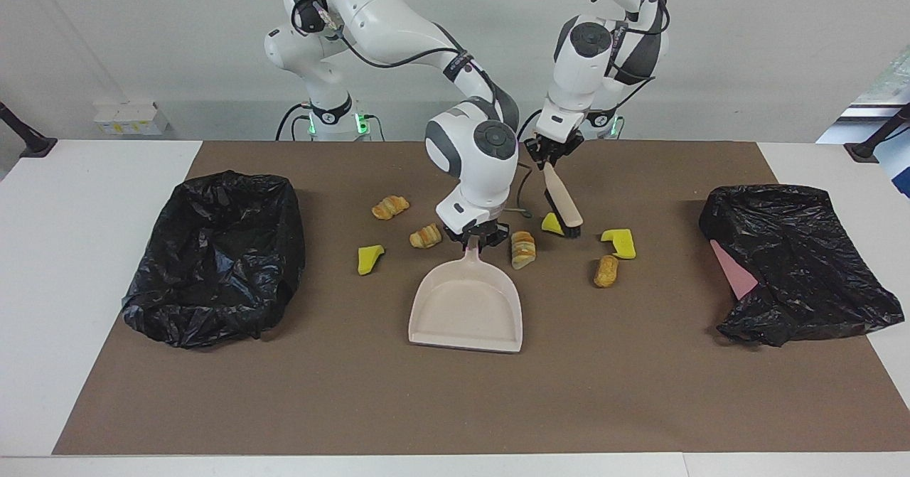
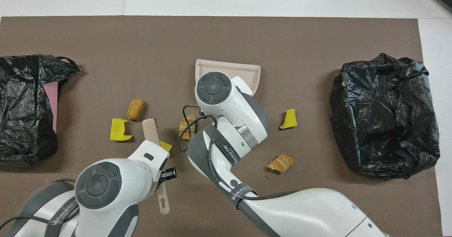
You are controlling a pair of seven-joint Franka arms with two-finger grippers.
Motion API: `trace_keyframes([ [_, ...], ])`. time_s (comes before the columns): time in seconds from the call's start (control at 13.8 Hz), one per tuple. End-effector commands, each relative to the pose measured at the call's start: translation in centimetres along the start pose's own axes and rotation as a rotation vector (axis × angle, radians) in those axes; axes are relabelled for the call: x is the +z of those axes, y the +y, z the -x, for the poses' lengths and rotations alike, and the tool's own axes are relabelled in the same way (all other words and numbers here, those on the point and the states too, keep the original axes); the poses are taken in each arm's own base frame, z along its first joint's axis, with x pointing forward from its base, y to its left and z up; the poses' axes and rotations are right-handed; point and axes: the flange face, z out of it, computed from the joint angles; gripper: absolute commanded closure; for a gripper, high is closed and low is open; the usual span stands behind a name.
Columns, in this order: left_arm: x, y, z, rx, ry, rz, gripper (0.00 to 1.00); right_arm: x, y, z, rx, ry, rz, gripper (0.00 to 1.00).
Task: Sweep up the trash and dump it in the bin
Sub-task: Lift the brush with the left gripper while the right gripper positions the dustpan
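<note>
On table, four rolls (image 1: 523, 249), three sponges (image 1: 620, 243)

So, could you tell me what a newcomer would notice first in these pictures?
Probably the two arms at mid-table: the right gripper grips the beige dustpan by its handle, while the left gripper holds a brush over a yellow chunk. Black bags sit at both table ends.

Around the one dustpan (image 1: 466, 313) lie three yellow sponge chunks (image 1: 370, 259) and four bread rolls (image 1: 390, 207). One brush (image 1: 562, 204) hangs beside it, and two black bin bags (image 1: 213, 256) sit well apart from it.
</note>
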Motion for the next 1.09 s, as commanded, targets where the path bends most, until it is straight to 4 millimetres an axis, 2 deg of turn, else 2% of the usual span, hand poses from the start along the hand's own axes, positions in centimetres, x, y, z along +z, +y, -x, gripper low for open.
trace_keyframes([
  [0.0, -0.9, -2.9, -2.8, -0.062, 0.012, -0.023, 1.0, -2.6, 2.3, -1.1, -0.083, 0.027, -0.011, 1.0],
  [0.15, -0.6, -5.6, -5.0, -0.121, 0.021, -0.041, 1.0, -4.3, 4.0, -2.0, -0.162, 0.046, -0.022, 1.0],
  [0.36, -0.3, -11.4, -9.1, -0.21, 0.023, -0.049, 1.0, -5.7, 5.5, -1.9, -0.391, 0.058, -0.02, 1.0],
  [0.51, 0.1, -15.2, -10.5, -0.168, 0.0, -0.051, 1.0, -6.2, 6.3, -1.9, -0.541, 0.055, -0.014, 1.0],
  [0.58, 0.6, -16.0, -10.5, -0.156, -0.014, -0.055, 1.0, -6.2, 7.3, -2.2, -0.632, 0.047, -0.006, 1.0],
  [0.8, 3.4, -15.9, -10.8, -0.063, -0.071, -0.054, 1.0, -5.8, 10.6, -4.5, -1.054, 0.049, 0.044, 1.0],
  [1.02, 5.0, -14.7, -12.2, 0.027, -0.049, -0.024, 1.0, -5.3, 12.2, -5.7, -1.231, 0.049, 0.05, 1.0],
])
